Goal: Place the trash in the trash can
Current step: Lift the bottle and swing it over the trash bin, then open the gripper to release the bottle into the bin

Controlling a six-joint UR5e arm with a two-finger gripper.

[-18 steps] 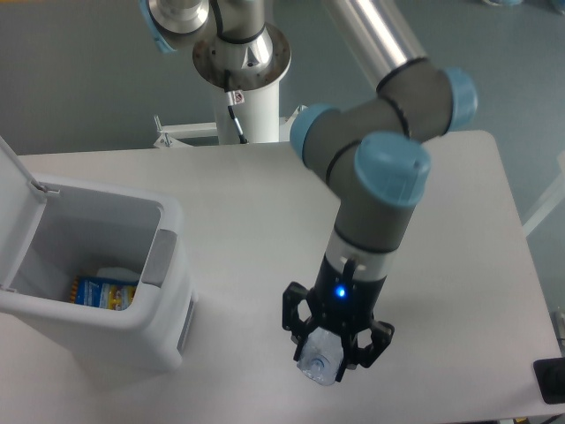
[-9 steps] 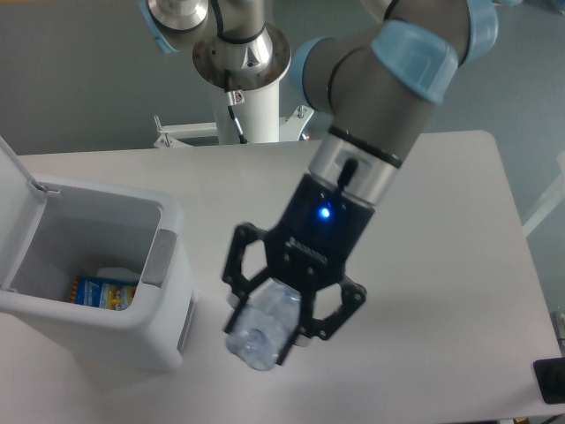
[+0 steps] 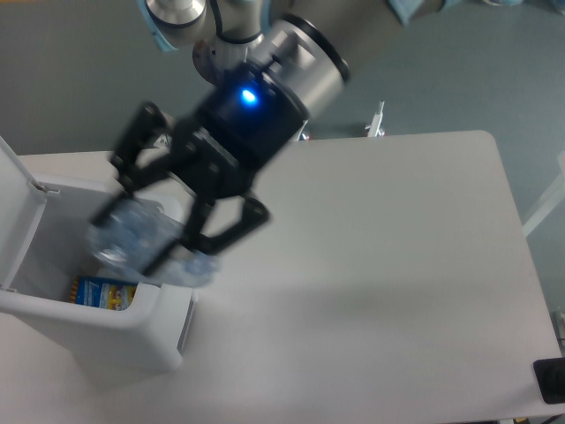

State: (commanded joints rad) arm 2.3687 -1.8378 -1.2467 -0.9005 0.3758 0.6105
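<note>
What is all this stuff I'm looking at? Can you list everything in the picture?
table: one, white, fills most of the view.
trash can: one, white, boxy, on the table at left, lid flipped open.
packet: one, blue and yellow, lying inside the trash can.
water bottle: one, clear plastic, blurred, held above the trash can's opening.
dark object: one, black, cut off at the lower right edge.
robot arm: one, grey with light blue caps, reaching in from the top.
pincer: one, black, shut on the water bottle.
</note>
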